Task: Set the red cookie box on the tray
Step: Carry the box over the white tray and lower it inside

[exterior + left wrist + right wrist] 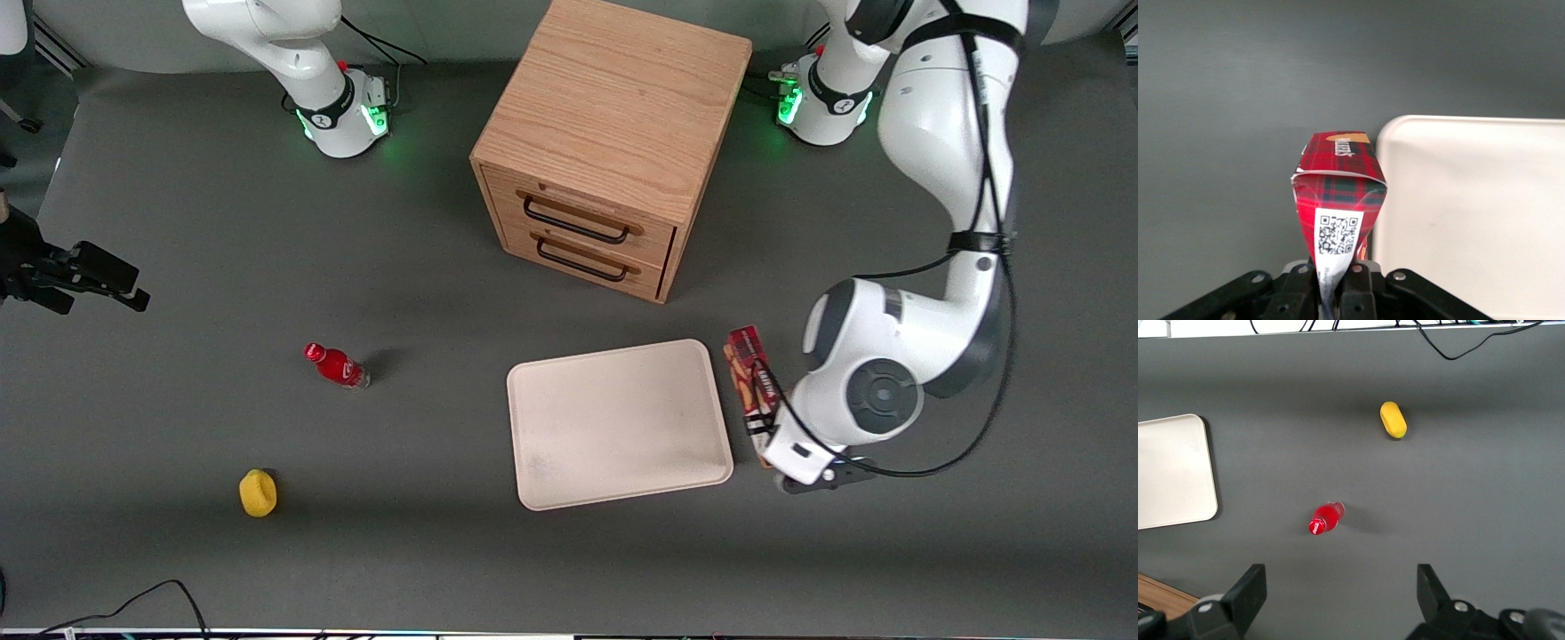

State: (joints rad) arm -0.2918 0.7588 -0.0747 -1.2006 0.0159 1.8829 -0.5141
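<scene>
The red cookie box [749, 378] is long, dark red, and printed with biscuit sticks. It is alongside the short edge of the cream-white tray [620, 425], just off it toward the working arm's end of the table. My left gripper [772, 443] is over the end of the box nearer the front camera. In the left wrist view the gripper [1332, 288] is shut on the box [1339, 190], squeezing its end with the white QR label flat between the fingers. The tray [1471, 213] lies right beside the box. I cannot tell whether the box is off the table.
A wooden two-drawer cabinet [613, 147] stands farther from the front camera than the tray. A small red bottle [336, 365] and a yellow object [258, 492] lie toward the parked arm's end of the table. Both also show in the right wrist view.
</scene>
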